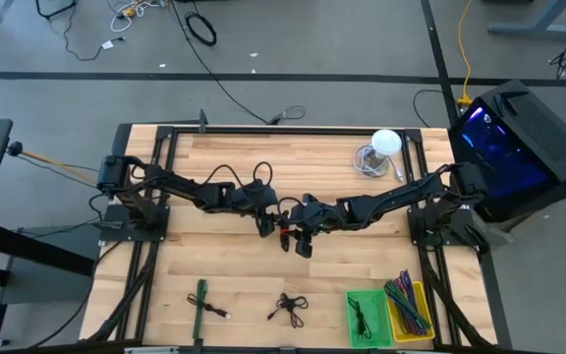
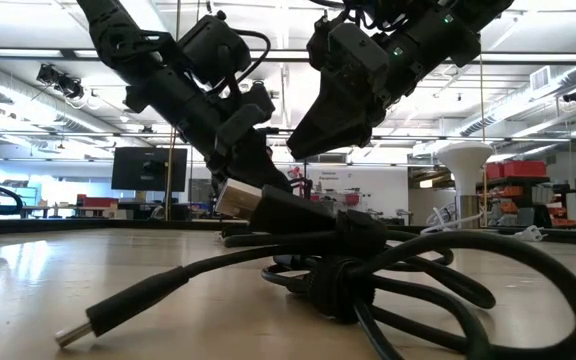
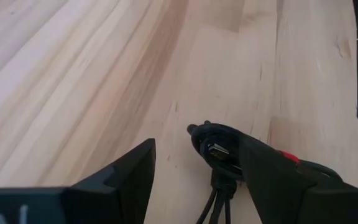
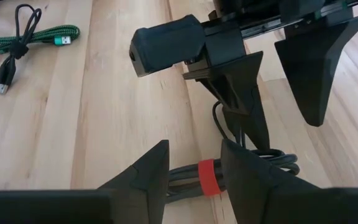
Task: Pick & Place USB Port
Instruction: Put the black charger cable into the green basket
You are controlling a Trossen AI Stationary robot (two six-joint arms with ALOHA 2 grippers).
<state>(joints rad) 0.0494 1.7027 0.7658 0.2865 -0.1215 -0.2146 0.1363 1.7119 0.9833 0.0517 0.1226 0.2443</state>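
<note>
The left gripper (image 1: 266,224) hangs over the middle of the wooden table (image 1: 224,265), its 2 fingers (image 3: 129,177) partly open with a black cable between them. In the left wrist view a black USB plug (image 3: 215,149) shows against the inner face of one finger, its cable running back under the wrist; whether it touches the finger cannot be told. The right gripper (image 1: 300,239) sits just beside the left one, at about 4 o'clock from it, so the 2 tools meet near the table's centre. Its fingers (image 4: 145,177) are parted and straddle a coiled black cable with a red band (image 4: 207,177), which is off the wood between them; whether they press it cannot be told.

In the low view a bundled black USB cable (image 2: 368,265) lies close to the camera with 1 plug (image 2: 243,197) raised toward the grippers.

Toward 6 o'clock from the grippers, near the table's front edge, lie a green braided cable (image 1: 200,300) and a small black cable (image 1: 288,308). At 5 o'clock stand a green bin (image 1: 367,315) and a yellow bin (image 1: 411,310) holding cables. At 1 o'clock rests a white lamp (image 1: 385,144).
</note>
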